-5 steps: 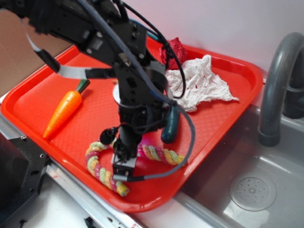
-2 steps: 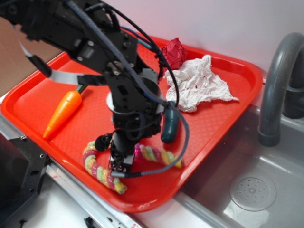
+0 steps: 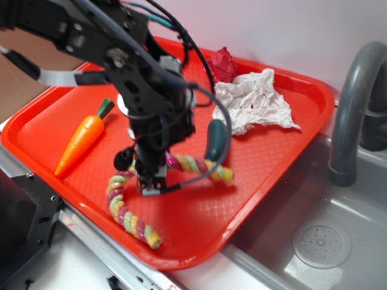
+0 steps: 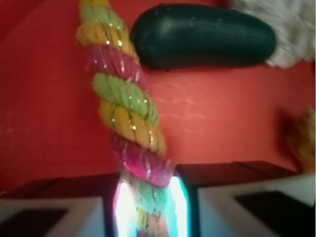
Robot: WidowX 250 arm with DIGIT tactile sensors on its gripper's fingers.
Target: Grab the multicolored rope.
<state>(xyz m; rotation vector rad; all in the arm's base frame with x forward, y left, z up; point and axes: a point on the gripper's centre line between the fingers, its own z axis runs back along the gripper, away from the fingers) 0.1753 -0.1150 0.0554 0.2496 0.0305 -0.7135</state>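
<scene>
The multicolored rope [image 4: 129, 116] is showing soft, fuzzy twisted yarn with thin glittering threads running through its strands. The red tray [image 3: 272, 151] is looking like hard plastic with a fine textured, faintly shiny face. The dark green object [image 4: 202, 37] is appearing smooth and matt, like rubber or plastic. The toy carrot [image 3: 81, 139] is gleaming as smooth plastic. The white cloth [image 3: 257, 103] is lying crumpled and matt. The sink [image 3: 314, 241] is showing smooth, dull plastic. The tool [image 4: 148, 207] is pressing pale, smooth plastic pads against the yarn.
</scene>
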